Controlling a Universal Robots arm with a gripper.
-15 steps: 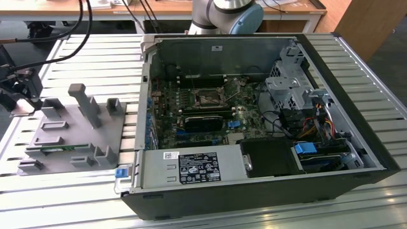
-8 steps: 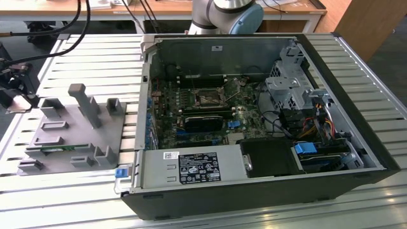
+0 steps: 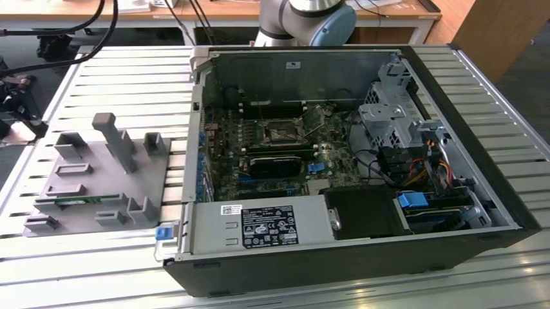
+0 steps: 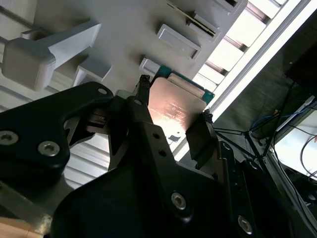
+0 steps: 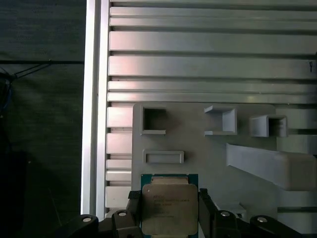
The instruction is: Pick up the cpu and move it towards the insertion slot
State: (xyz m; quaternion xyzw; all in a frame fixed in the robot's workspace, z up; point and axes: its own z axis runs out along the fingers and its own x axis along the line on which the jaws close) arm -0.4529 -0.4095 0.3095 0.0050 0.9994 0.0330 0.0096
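The two black fingers (image 4: 200, 139) were clamped on the cpu (image 4: 174, 106), one against each of two opposite edges. The chip sat squarely between them, silvery top showing and a thin green rim along the edge beyond the fingertips. The first wrist view gave the same grip: fingers (image 5: 134, 210) on either side and the cpu (image 5: 170, 208) held level between them.

Past the fingertips lay a grey fixture plate (image 5: 198, 148) with shallow rectangular pockets and raised blocks, resting on the slatted desk (image 5: 198, 44). A tall grey post (image 4: 44, 54) rose from the plate out to one finger's side. The chip had cleared the plate beneath the fingers.

In the exterior view the plate (image 3: 94, 174) sat at the exterior view's left of an open computer case (image 3: 301, 71). The insertion slot (image 3: 279, 132), a square black-framed socket, lay on the board inside that case, well apart from the plate.
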